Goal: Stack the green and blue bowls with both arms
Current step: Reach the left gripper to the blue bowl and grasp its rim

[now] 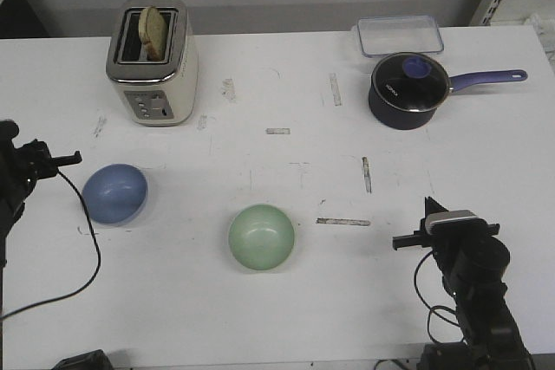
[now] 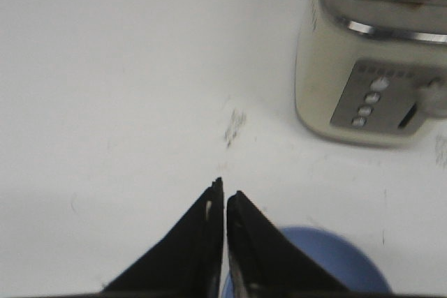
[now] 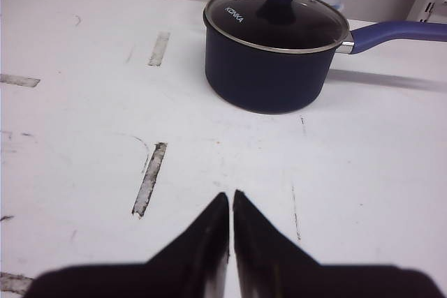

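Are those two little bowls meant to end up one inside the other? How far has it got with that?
Nothing looks done yet. The blue bowl and green bowl sit apart on the white table, both upright and empty. Nothing is in hand: the left pincer and right pincer are both shut on nothing, the left high above the table. Grasping, lifting and stacking are all left.
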Robot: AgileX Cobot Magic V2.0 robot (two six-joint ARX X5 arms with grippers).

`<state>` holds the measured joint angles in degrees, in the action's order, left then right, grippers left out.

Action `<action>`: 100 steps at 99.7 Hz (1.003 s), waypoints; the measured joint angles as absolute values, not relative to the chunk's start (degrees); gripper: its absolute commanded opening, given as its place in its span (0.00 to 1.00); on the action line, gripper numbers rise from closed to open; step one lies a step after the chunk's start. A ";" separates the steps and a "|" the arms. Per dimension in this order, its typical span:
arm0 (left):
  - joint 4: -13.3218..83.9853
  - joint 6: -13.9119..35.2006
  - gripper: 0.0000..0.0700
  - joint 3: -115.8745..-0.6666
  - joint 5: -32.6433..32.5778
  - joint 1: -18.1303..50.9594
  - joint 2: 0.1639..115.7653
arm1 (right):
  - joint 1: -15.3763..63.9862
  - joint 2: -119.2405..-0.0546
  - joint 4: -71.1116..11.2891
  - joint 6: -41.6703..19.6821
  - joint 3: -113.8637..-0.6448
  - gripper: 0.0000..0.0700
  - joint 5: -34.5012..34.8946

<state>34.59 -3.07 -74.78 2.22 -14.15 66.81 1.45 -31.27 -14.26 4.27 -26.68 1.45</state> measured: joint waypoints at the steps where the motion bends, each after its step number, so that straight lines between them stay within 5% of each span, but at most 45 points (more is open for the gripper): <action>1: 35.16 -3.05 0.27 -74.78 2.39 -14.33 67.26 | 1.45 -31.27 -14.26 4.27 -26.68 0.00 1.45; 13: 41.80 -1.45 0.61 -74.78 3.25 -16.05 73.08 | 1.45 -31.27 -14.26 4.27 -26.68 0.00 1.45; 31: 48.45 -0.12 0.83 -74.78 4.38 -16.75 81.93 | 1.45 -31.27 -14.26 4.29 -26.68 0.00 1.45; 70: 49.43 0.36 0.78 -74.76 6.39 -16.62 93.14 | 1.45 -31.27 -14.26 4.27 -26.68 0.00 1.45; 100: 47.22 0.60 0.36 -74.76 6.39 -16.62 94.26 | 1.45 -31.27 -14.26 4.27 -26.68 0.00 1.45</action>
<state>47.22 0.60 -74.76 6.39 -16.62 94.26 1.45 -31.27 -14.26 4.27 -26.68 1.45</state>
